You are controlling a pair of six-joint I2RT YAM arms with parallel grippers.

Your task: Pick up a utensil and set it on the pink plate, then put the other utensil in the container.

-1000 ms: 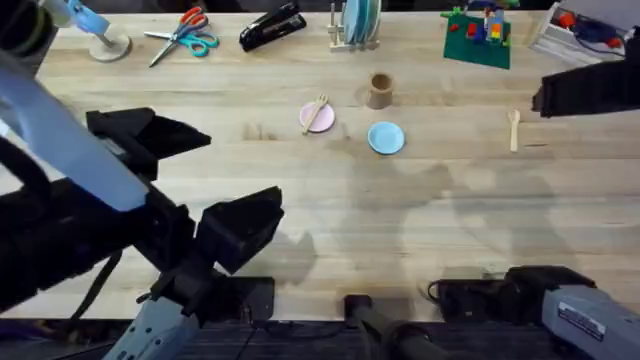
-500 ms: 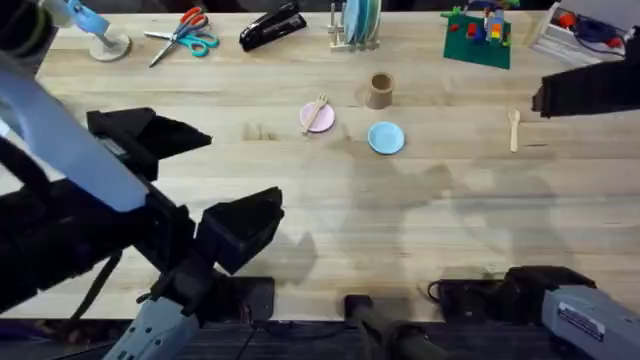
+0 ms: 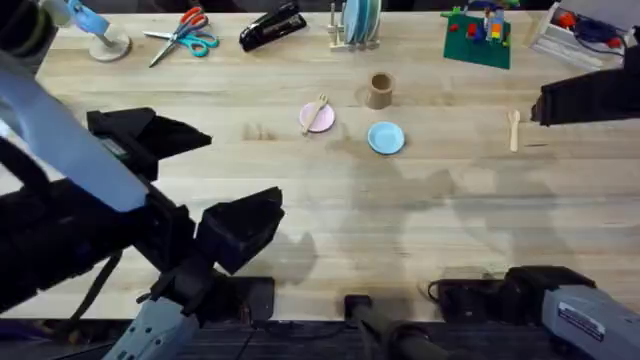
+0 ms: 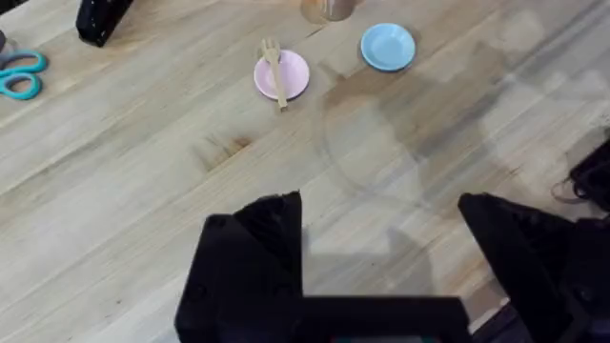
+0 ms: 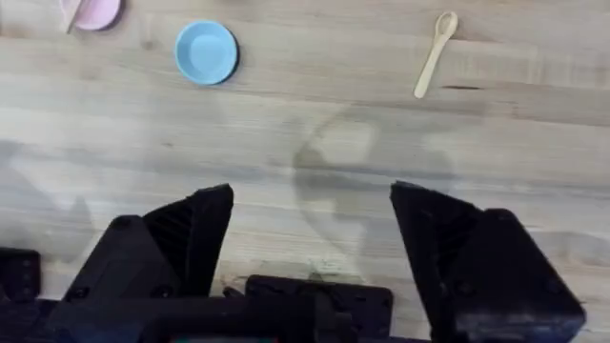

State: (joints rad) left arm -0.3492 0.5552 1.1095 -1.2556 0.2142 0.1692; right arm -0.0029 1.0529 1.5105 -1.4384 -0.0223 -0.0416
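Note:
The wooden fork [image 3: 319, 108] lies across the pink plate [image 3: 314, 122] at mid table, its tines overhanging the far rim. In the left wrist view the fork [image 4: 275, 71] rests on the plate [image 4: 295, 69]. The wooden spoon [image 3: 514, 130] lies flat on the table to the right, also in the right wrist view [image 5: 435, 53]. The brown container [image 3: 380, 90] stands upright just behind and right of the plate. My left gripper [image 4: 379, 202] hovers open and empty high over the near left. My right gripper [image 5: 310, 195] is open and empty above bare table, with the spoon ahead of it.
A light blue plate [image 3: 386, 138] sits between the pink plate and the spoon. Along the far edge are scissors [image 3: 184, 32], a black stapler [image 3: 272, 26], a rack of upright plates [image 3: 357, 22] and a toy-brick model [image 3: 478, 32]. The right arm [image 3: 590, 98] shows dark at the right edge.
The right arm's dark shape at the right edge has shifted very slightly. The fork, spoon, plates, container and left arm have not moved.

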